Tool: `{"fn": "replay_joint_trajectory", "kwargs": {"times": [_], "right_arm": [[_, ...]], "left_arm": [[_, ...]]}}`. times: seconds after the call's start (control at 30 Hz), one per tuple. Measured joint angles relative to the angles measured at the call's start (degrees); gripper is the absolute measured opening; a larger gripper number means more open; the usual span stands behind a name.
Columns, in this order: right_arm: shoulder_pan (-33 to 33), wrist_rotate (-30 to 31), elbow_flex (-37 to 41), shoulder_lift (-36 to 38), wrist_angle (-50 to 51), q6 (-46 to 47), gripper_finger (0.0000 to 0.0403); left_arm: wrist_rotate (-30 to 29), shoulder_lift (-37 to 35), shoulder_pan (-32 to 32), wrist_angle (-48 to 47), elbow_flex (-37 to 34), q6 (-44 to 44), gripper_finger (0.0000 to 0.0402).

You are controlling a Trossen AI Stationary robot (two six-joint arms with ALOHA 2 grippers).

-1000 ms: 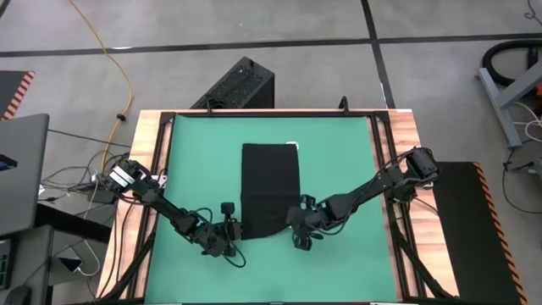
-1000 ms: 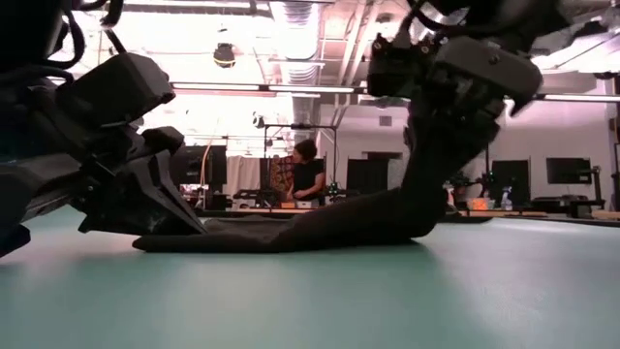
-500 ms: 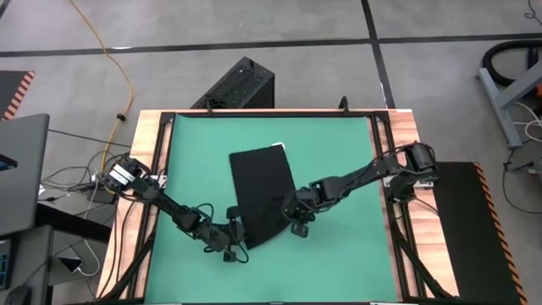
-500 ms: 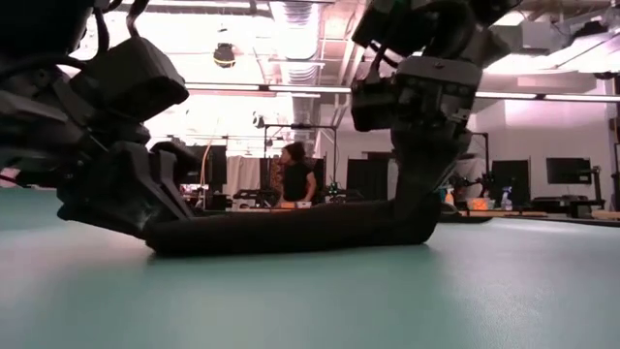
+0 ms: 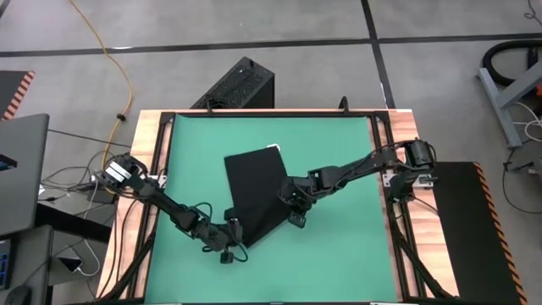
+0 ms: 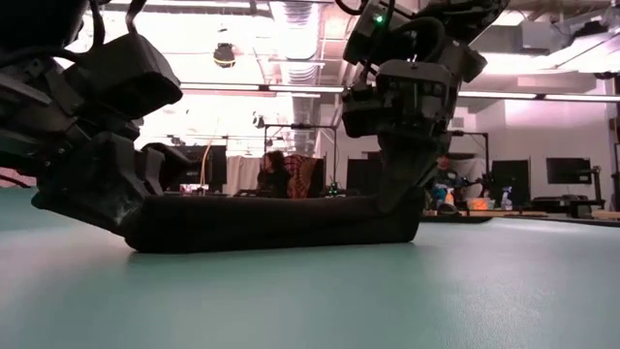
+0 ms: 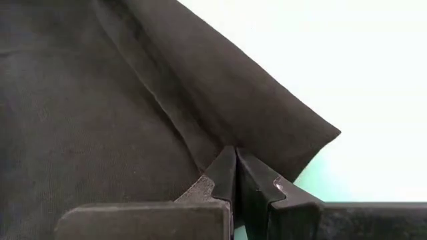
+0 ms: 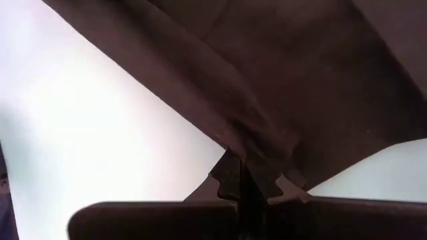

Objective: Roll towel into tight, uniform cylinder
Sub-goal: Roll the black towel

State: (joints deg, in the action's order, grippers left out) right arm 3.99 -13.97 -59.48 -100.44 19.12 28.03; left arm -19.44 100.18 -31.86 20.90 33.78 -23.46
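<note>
Both grippers, left [image 5: 230,240] and right [image 5: 292,206], pinch the towel [image 5: 254,191], which lies skewed, tag end far-right.

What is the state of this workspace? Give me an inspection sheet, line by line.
Surface: green mat inside a wooden table frame.
Job's things: black towel lies skewed on the mat, white tag at its far corner, near edge folded over into a low ridge.
Clutter: nothing seen on the mat.
Grippers: left gripper shut on the towel's near left corner; right gripper shut on its near right corner.
Cables: yellow cord on the floor; wires by the table's left edge.
Surroundings: black ribbed box behind the table, laptop at left, people in the room beyond.
</note>
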Motion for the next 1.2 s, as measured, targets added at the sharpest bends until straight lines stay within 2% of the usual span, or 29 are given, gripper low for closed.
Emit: {"fn": "replay_joint_trajectory", "kwargs": {"times": [0.23,0.7,1.2], "right_arm": [[0.46,-1.37,-0.04,2.26,-1.33,-1.28,0.0016],[-3.21,-1.29,-0.04,-0.15,-2.24,-2.20,0.0016],[-7.01,1.92,-0.04,-0.15,-3.50,-4.41,0.0015]], "left_arm": [[2.71,-3.78,1.81,-4.59,-0.04,-0.41,0.0000],[13.56,-3.91,5.42,-4.72,0.02,-0.34,0.0000],[14.77,-3.91,5.77,-4.54,0.04,0.67,0.0000]]}}
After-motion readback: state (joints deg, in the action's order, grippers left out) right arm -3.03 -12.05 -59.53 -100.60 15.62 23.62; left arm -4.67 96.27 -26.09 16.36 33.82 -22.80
